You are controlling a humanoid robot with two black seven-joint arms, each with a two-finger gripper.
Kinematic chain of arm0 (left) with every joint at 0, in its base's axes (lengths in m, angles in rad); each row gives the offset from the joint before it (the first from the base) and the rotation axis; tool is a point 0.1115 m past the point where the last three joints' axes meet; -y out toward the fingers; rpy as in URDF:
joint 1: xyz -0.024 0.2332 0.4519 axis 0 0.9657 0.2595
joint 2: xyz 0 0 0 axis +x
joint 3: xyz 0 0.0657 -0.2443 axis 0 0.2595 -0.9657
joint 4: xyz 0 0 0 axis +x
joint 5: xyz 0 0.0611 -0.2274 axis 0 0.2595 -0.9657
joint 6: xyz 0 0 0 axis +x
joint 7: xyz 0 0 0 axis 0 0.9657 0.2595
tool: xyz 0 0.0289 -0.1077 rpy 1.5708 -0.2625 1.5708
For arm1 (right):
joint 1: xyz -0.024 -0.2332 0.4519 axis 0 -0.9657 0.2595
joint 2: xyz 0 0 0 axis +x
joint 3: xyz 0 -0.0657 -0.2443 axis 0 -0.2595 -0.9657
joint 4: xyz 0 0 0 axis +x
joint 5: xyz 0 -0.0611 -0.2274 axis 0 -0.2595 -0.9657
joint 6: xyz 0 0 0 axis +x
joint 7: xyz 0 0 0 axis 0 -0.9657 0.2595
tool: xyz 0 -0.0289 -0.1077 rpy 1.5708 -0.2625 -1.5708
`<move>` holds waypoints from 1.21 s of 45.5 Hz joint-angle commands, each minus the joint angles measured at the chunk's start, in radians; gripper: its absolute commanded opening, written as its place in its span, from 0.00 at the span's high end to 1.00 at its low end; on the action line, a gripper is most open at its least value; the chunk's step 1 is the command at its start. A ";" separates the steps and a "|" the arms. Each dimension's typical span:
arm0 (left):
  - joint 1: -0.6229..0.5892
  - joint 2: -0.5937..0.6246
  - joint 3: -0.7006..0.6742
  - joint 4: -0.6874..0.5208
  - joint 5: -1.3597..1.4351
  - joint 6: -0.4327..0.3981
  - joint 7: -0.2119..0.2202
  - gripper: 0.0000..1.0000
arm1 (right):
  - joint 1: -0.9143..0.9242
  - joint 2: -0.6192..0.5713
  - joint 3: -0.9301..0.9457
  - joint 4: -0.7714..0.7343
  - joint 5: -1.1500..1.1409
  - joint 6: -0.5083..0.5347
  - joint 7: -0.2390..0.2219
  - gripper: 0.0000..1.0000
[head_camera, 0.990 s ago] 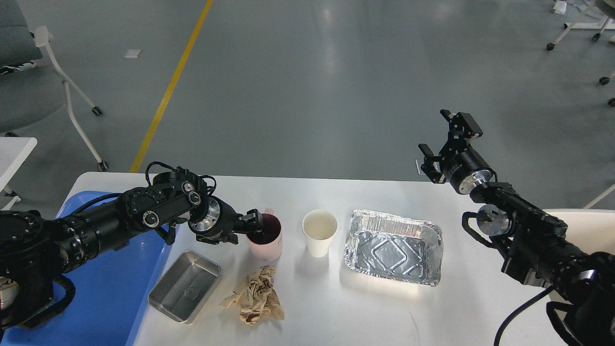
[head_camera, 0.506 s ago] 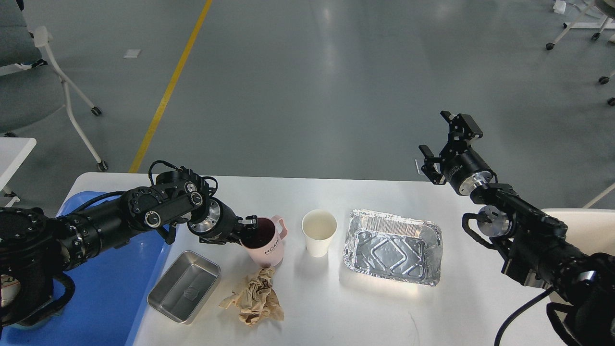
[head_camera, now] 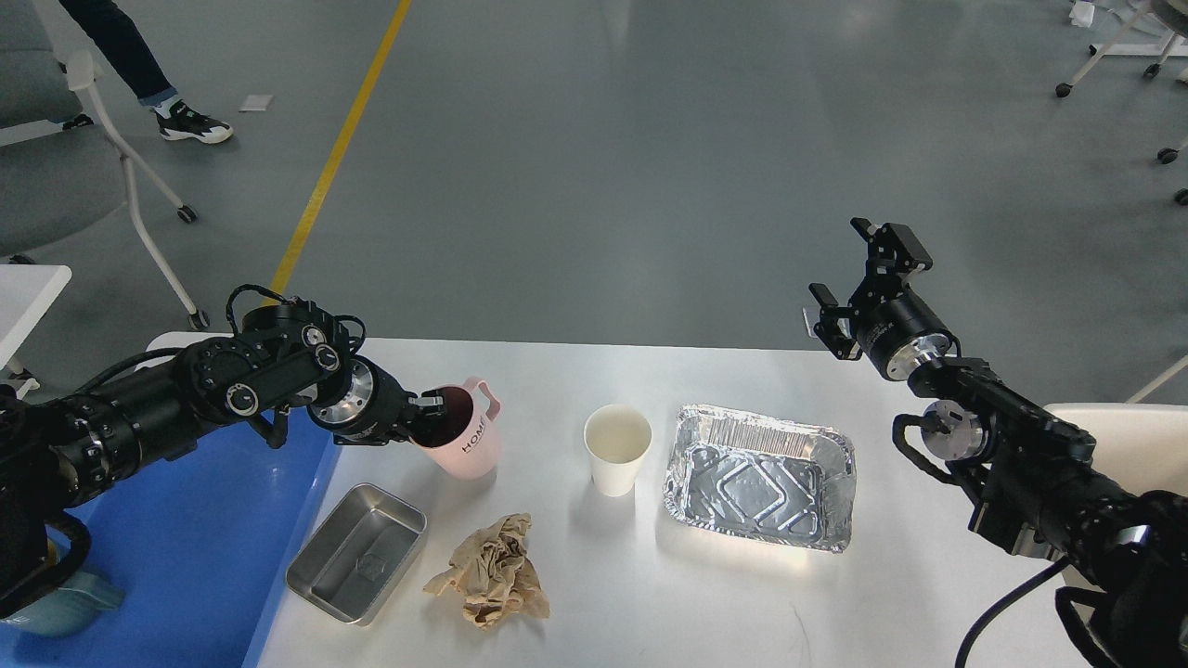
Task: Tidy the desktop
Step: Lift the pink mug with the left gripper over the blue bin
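Note:
The white desktop (head_camera: 603, 594) fills the lower middle of the head view. My left gripper (head_camera: 429, 419) is shut on the rim of a pink mug (head_camera: 464, 443) and holds it tilted above the desktop's left part. A white paper cup (head_camera: 616, 447), a foil tray (head_camera: 759, 475), a steel tin (head_camera: 357, 551) and a crumpled brown paper (head_camera: 494, 571) lie on the desktop. My right gripper (head_camera: 858, 269) is open and empty, raised above the far right edge.
A blue plastic tray (head_camera: 213, 538) lies at the left edge of the desktop, with a teal mug (head_camera: 56, 603) at its near corner. A chair (head_camera: 56, 139) and a person's legs (head_camera: 130, 65) are on the floor at the far left.
My left gripper has lifted the pink mug and carried it left, toward the blue tray. A person's legs have come into view at the top left. The right arm has hardly moved.

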 commanded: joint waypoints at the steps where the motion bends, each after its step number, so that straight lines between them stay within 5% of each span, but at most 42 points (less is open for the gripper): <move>1: -0.028 0.033 -0.011 -0.002 -0.005 -0.001 -0.005 1.00 | 0.001 0.000 0.000 0.000 0.000 0.000 0.000 0.00; 14: -0.252 0.136 -0.124 0.000 -0.053 -0.044 -0.002 1.00 | 0.009 0.000 0.000 0.000 0.000 0.000 -0.002 0.00; 28: -0.447 0.248 -0.106 0.003 -0.062 -0.233 0.043 1.00 | 0.018 -0.003 0.000 0.000 0.000 0.000 -0.002 0.00; 36: -0.453 0.313 -0.087 -0.009 -0.048 -0.343 0.057 1.00 | 0.020 -0.002 0.000 0.002 0.000 0.000 -0.002 0.00; 44: -0.439 0.484 0.011 -0.109 0.001 -0.343 0.051 1.00 | 0.018 -0.017 0.000 0.002 0.000 0.001 -0.002 0.00; 55: -0.301 0.810 0.055 -0.434 0.047 -0.343 0.048 1.00 | 0.018 -0.060 0.000 0.002 0.000 0.004 -0.002 0.00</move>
